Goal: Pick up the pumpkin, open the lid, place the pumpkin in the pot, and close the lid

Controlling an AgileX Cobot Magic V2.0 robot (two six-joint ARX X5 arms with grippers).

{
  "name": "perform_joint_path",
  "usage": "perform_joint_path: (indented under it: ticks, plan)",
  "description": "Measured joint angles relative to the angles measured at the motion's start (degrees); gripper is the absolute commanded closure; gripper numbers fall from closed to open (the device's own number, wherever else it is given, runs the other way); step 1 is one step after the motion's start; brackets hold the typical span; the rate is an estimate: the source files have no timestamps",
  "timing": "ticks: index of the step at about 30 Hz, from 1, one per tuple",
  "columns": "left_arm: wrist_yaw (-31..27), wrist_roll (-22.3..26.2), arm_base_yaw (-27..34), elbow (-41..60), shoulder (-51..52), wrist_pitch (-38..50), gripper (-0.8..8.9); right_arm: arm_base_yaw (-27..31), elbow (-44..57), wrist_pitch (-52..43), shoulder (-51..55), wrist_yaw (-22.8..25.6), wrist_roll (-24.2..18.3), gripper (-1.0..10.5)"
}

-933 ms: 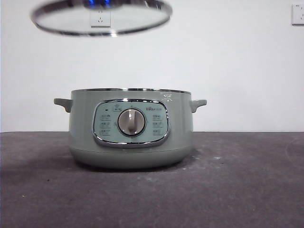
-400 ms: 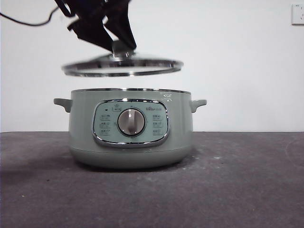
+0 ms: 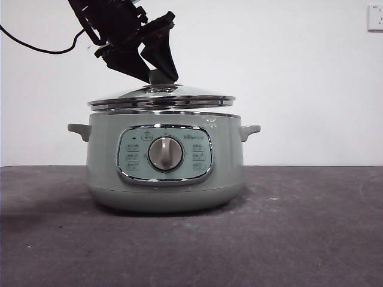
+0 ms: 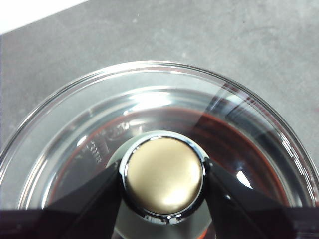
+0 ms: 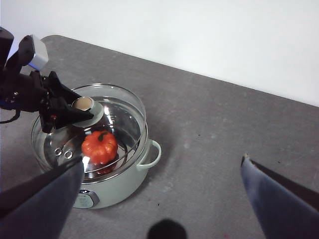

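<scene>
The sage-green pot [image 3: 164, 167] stands on the table with its control panel facing the front camera. The glass lid [image 3: 161, 98] sits on or just above the pot's rim. My left gripper [image 3: 157, 75] is shut on the lid's knob [image 4: 163, 174], coming down from the upper left in the front view. In the right wrist view the orange pumpkin [image 5: 99, 147] lies inside the pot [image 5: 119, 186], seen through the lid [image 5: 114, 119]. My right gripper [image 5: 159, 199] is open and empty, high above the table to the pot's right.
The dark grey table [image 3: 299, 233] stretches around the pot. A white wall is behind, with a socket [image 3: 375, 18] at the top right. A black cable [image 3: 36, 45] hangs from the left arm.
My left gripper has lowered the lid from high above the pot down onto its rim. The pot has not moved.
</scene>
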State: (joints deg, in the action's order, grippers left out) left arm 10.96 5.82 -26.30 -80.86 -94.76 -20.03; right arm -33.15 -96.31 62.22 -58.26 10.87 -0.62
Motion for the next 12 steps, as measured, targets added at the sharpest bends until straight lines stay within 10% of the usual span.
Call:
perform_joint_path:
  ticks: [12]
  plan:
    - [0.63,-0.02,0.0,0.0,-0.46,-0.22,8.22,0.0,0.0,0.0,-0.66,0.0,0.0,3.5]
